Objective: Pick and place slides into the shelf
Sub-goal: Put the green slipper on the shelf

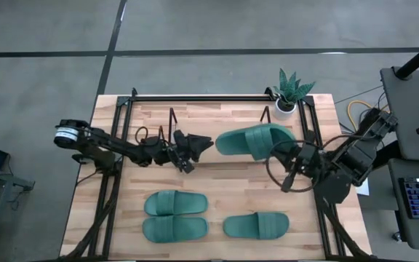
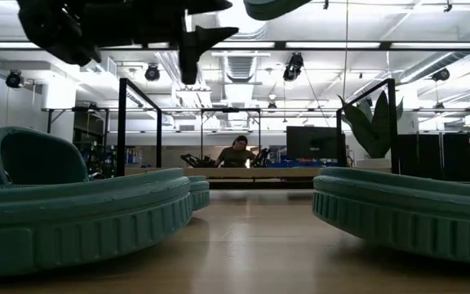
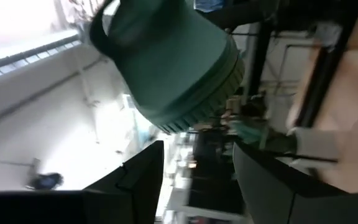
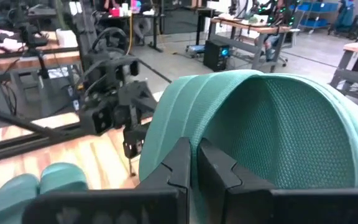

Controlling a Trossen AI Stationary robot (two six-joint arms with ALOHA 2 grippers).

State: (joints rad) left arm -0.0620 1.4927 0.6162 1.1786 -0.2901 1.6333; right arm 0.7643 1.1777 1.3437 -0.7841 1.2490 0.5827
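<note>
One teal slide [image 1: 249, 140] is in the air over the far middle of the table, held by my right gripper [image 1: 281, 151], which is shut on it. It also shows in the right wrist view as the slide [image 4: 278, 118]. My left gripper [image 1: 208, 143] is open and level, and points at the slide's left end [image 3: 166, 68] from just short of it. Whether it touches, I cannot tell. Three more slides rest sole-down on the near half: two [image 1: 175, 202] [image 1: 174, 228] side by side and one [image 1: 256, 225] to their right. The shelf's thin black uprights [image 1: 172, 120] [image 1: 265, 114] stand below the grippers. My right gripper [image 4: 195, 160] pinches the slide's wide strap at its edge [image 4: 182, 118], with one finger on the ribbed outside and the other on the inside, over the footbed. The fingers come level from the table's right. The slide is lifted clear, sticking out leftward.
A small potted plant [image 1: 291, 91] stands at the far right corner. Black frame rails [image 1: 217, 97] run along the far edge and both sides of the wood table. In the low view, the near slides [image 2: 72, 212] [image 2: 406, 208] flank bare table. A person [image 2: 237, 153] sits far behind.
</note>
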